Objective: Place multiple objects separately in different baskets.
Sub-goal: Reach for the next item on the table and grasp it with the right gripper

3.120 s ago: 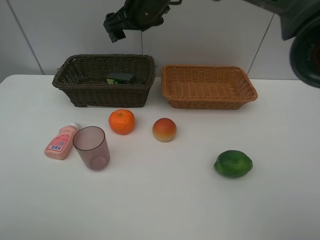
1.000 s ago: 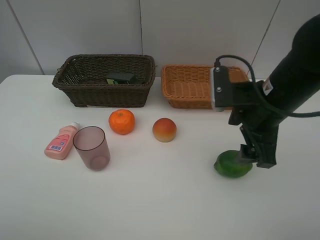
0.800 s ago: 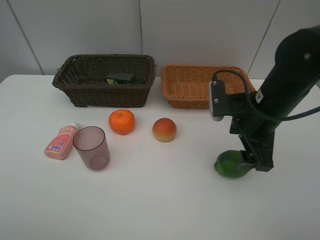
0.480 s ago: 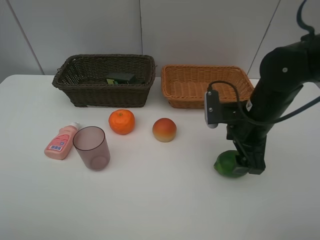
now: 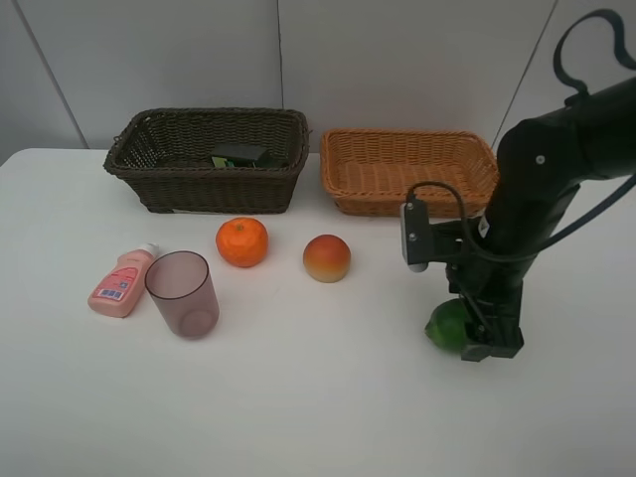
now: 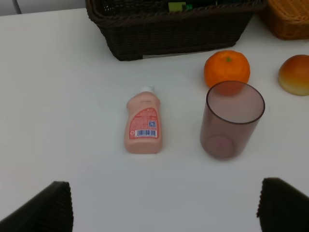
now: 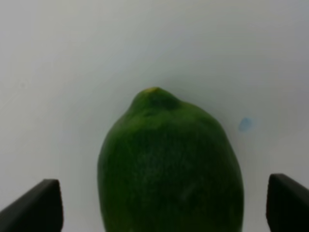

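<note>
— What are the things made of, and what shape are they?
— 2 woven wicker baskets stand side by side at the back. The dark basket point(image 5: 214, 191) is brown and deep. The light basket point(image 5: 383, 205) is orange-tan and shallower, with a flared rim. A dark bottle point(image 5: 238, 154) lies inside the dark basket. In front of that basket sits a round mandarin point(image 5: 242, 241) with dimpled skin. Near it is a smooth peach point(image 5: 326, 258), red fading to yellow. Further left, a flat pink bottle point(image 5: 121, 282) with a white cap lies on its side, cap toward the baskets. Just beside it a translucent mauve plastic cup point(image 5: 183, 294) stands upright, mouth up.
— And the setting?
— A plain white matte table point(image 5: 298, 407), backed by a pale panelled wall point(image 5: 397, 60) with thin seams.
— Where is the lime?
— The lime point(image 7: 169, 164) is glossy and finely pitted, oval with a small nub at 1 end. It rests on the table on the right, in front of the light basket and well apart from the other fruit.
— The tools?
— The right gripper point(image 7: 159, 208) is down over the lime. Its 2 black fingers point(image 7: 34, 205) are spread wide, 1 on each side of the fruit. White table shows between each finger and the skin, so it grips nothing. The left gripper point(image 6: 166, 208) hangs above the table near the pink bottle and the cup, jaws wide apart and empty.
</note>
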### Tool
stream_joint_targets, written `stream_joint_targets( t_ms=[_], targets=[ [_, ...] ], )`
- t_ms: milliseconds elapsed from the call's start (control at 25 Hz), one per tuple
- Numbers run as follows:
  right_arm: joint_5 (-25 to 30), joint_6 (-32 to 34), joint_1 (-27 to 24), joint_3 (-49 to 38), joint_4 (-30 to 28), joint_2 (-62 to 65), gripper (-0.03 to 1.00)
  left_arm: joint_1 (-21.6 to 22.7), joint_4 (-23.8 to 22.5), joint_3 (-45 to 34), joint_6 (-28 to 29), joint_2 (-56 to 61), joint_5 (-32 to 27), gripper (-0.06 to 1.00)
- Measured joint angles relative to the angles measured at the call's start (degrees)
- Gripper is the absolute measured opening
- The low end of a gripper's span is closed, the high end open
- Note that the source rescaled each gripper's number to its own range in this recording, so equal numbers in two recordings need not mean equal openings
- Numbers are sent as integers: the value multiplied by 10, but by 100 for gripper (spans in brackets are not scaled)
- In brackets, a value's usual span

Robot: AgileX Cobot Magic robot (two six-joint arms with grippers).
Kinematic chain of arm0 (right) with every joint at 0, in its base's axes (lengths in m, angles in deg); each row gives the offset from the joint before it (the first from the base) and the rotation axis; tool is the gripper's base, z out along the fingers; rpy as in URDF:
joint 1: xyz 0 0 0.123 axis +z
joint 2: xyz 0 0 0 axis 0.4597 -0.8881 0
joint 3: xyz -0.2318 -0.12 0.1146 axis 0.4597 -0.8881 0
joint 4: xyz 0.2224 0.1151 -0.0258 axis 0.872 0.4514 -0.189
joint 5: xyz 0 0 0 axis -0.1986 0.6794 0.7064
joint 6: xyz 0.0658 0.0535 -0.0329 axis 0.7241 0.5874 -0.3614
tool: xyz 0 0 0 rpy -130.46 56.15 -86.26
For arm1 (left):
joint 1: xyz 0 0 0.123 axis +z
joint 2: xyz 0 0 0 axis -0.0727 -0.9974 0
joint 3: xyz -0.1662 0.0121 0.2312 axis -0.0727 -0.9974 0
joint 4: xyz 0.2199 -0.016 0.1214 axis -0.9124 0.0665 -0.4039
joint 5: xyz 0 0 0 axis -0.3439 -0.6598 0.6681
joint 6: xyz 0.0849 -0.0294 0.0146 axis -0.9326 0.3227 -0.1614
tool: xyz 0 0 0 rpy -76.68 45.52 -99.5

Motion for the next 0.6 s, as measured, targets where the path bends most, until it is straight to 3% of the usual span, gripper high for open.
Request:
stream_joint_targets(
  t_ms=[600],
  targets=[
    [-25,0,0,0,-19,-42,86,0,0,0,0,0,0,99]
  ],
)
